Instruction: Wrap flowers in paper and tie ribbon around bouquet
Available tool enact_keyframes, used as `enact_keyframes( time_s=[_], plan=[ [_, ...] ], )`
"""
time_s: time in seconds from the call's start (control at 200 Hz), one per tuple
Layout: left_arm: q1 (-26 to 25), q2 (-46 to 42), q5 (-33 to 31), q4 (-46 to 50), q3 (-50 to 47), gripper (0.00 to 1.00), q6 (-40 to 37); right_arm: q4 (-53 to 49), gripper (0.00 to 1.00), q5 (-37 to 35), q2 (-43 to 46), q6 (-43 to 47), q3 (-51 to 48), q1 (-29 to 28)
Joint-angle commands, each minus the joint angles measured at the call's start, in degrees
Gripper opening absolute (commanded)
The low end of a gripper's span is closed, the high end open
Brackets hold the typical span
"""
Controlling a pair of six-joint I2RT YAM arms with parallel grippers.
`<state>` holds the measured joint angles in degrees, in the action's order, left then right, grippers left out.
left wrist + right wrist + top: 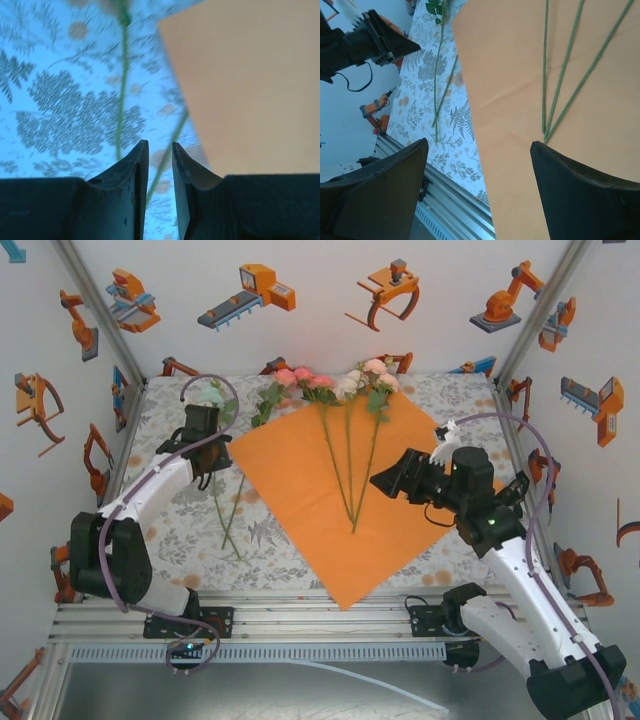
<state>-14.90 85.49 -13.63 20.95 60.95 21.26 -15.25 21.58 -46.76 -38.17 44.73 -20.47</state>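
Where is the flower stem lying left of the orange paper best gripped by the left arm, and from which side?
Grip the stem at mid-length, from straight above, the left gripper closing across it. It lies flat on the tablecloth, thin and bare; toward its cut end it meets the neighbouring stem, so a grip there would likely catch both.

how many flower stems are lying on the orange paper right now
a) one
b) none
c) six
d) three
d: three green stems lie on the orange paper, meeting near its lower end. Two other stems lie off it on the tablecloth.
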Motion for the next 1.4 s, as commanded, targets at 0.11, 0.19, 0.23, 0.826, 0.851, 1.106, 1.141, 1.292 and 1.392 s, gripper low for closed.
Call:
enact_keyframes(
  time_s=[0.11,0.19,0.23,0.826,0.851,1.106,1.141,1.292,1.392],
  plan=[
    [3.16,10.58,0.56,4.37,4.67,0.31,-3.39,2.65,0.75,-0.17,0.27,-1.02,-0.25,-0.58],
    [3.3,13.97,0.8,3.85,6.33,0.32,-3.8,2.23,0.75,-0.23,0.78,-1.16,-0.45,-0.66],
    [3.39,15.22,0.41,3.41,6.98,0.32,-4.14,1.7,0.75,-0.23,0.93,-0.74,-0.3,-0.82],
    [7.6,22.93,3.77,5.13,13.47,0.36,-6.74,3.07,0.75,1.32,-3.15,0.25,0.63,-4.0],
    [7.68,23.52,4.1,5.69,14.13,0.36,-6.85,3.05,0.75,1.14,-3.22,0.37,0.71,-4.09],
    [8.74,26.7,6.43,8.05,17.69,0.3,-6.67,3.44,0.75,1.27,-4.81,1.34,1.24,-5.45],
    [8.91,26.96,6.78,8.2,17.94,0.3,-6.69,3.55,0.75,1.27,-4.75,1.35,1.11,-5.55],
    [9.18,28.79,8.02,9.88,19.93,0.28,-6.85,4.43,0.75,1.27,-4.3,1.26,0.29,-5.64],
    [9.27,30.0,8.83,10.99,21.26,0.27,-7.12,4.66,0.75,1.05,-3.74,1.26,-0.12,-5.64]
  ],
)
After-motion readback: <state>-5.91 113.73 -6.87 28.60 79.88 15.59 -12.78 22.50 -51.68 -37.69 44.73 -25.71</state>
